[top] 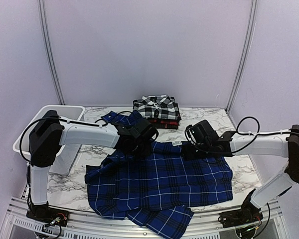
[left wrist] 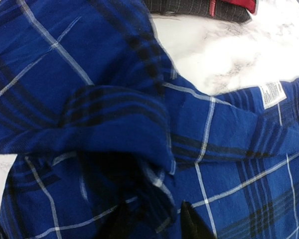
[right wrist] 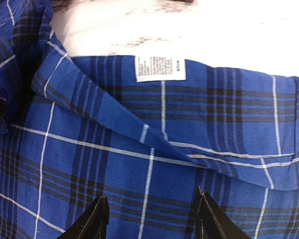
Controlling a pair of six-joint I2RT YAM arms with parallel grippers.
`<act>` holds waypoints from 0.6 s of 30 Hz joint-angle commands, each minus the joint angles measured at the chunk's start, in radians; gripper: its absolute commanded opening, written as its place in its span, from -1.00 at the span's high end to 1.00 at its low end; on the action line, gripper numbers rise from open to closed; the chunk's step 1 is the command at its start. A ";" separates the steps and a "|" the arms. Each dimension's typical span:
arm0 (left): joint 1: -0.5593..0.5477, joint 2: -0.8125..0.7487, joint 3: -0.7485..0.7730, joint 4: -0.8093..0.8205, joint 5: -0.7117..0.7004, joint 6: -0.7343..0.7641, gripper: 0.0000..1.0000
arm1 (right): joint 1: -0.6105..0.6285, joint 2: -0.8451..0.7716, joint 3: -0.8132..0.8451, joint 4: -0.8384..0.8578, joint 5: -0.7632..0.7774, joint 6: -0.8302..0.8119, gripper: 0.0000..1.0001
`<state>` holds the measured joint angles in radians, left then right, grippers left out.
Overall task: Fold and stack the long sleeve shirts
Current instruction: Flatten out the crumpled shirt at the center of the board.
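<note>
The royal blue plaid shirt [top: 159, 184] lies spread and rumpled across the middle of the marble table [top: 246, 169]. My left gripper [top: 139, 144] hovers over its upper left part. In the left wrist view the gripper [left wrist: 156, 221] is open, with a raised fold of the blue shirt [left wrist: 114, 64] between its fingers. My right gripper [top: 190, 149] hangs over the shirt's upper right edge. It [right wrist: 150, 219] is open above flat cloth of the blue shirt [right wrist: 139, 149], below the white label [right wrist: 160, 68]. The folded black-and-white shirt [top: 157, 105] rests on the red-and-black shirt [top: 165, 122] at the back.
A white plastic tub [top: 65, 107] stands at the back left, behind the left arm. Pale walls enclose the table on three sides. A metal rail [top: 139, 226] runs along the near edge, and part of the blue shirt hangs over it.
</note>
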<state>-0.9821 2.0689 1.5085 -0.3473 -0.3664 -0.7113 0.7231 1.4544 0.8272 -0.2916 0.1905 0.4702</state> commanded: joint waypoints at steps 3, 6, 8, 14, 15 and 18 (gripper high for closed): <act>0.025 -0.035 -0.011 -0.004 -0.080 0.027 0.80 | -0.035 -0.052 -0.015 0.002 0.060 -0.015 -0.08; 0.046 -0.084 -0.037 -0.005 -0.089 0.047 0.97 | -0.076 -0.064 -0.034 0.001 0.058 -0.007 -0.08; 0.065 -0.124 -0.059 -0.004 -0.087 0.058 1.00 | -0.111 -0.073 -0.050 -0.003 0.057 0.007 -0.08; 0.116 -0.207 -0.092 -0.003 -0.047 0.105 1.00 | -0.241 -0.125 -0.124 0.026 0.003 0.037 -0.09; 0.124 -0.215 -0.094 -0.002 -0.041 0.112 1.00 | -0.268 -0.140 -0.141 0.037 -0.012 0.042 -0.09; 0.142 -0.230 -0.093 -0.002 -0.015 0.127 1.00 | -0.352 -0.169 -0.198 0.079 -0.074 0.055 -0.08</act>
<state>-0.8589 1.8816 1.4273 -0.3450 -0.4107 -0.6258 0.4564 1.3300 0.6769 -0.2737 0.1886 0.4942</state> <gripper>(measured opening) 0.005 0.543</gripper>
